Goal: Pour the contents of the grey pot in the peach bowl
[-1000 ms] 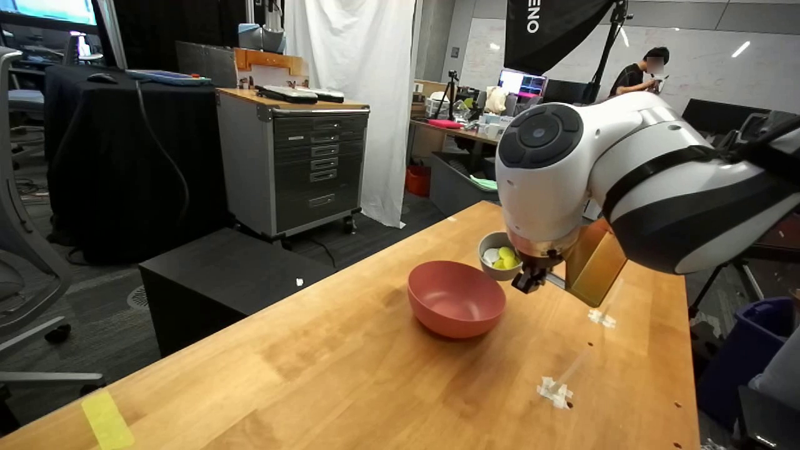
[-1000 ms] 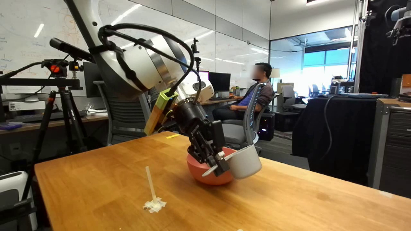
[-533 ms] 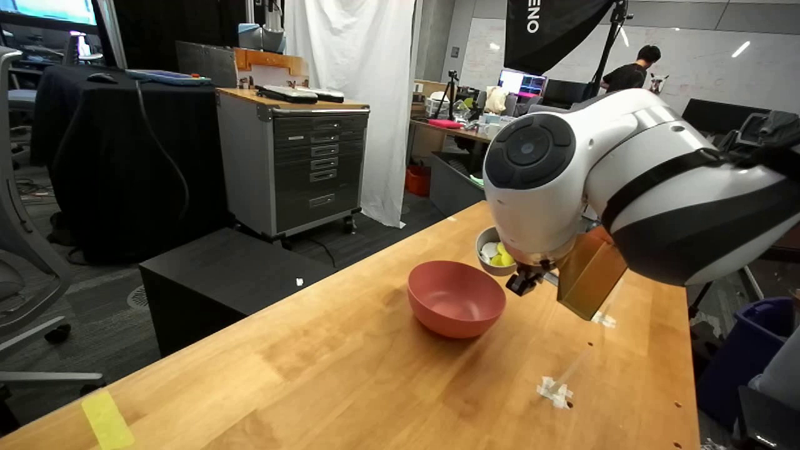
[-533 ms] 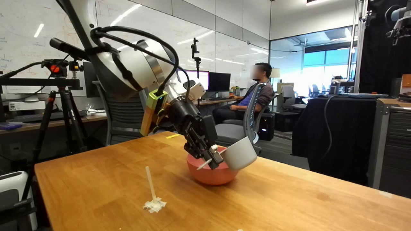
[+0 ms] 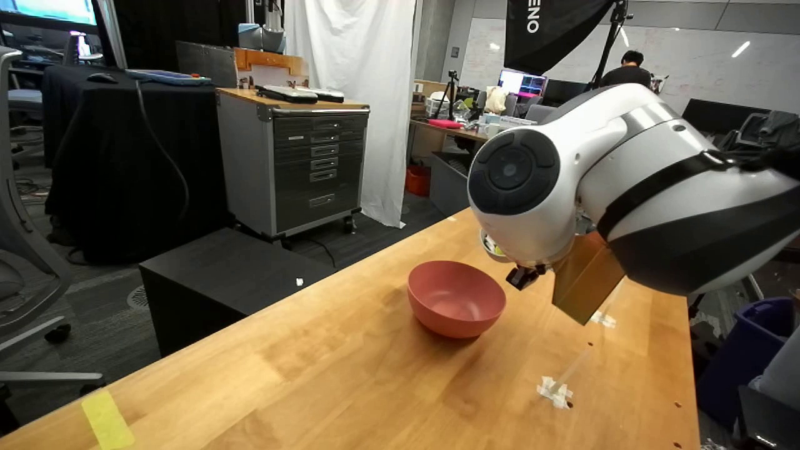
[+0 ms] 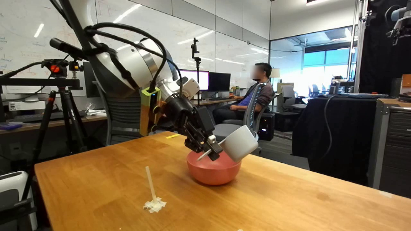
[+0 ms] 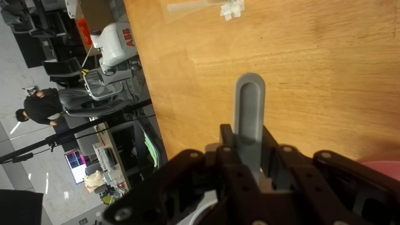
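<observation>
Pinched the handle [image 7: 250, 100] in the gripper [image 7: 248, 137]; held the pot [image 6: 239, 144] tilted, aloft near the bowl [image 6: 214, 176], with yellow and white lumps [image 5: 498, 249] inside.

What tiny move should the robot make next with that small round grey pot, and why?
I'd probably carry the small round grey pot over the wide salmon-pink bowl before tipping it more: the black gripper grips its handle, white and yellow lumps show inside, and the pot seems beside the bowl, not above.

White curtain [image 5: 369, 75], cabinet [image 5: 290, 162], seemingly carpeted floor [image 5: 103, 281].
</observation>
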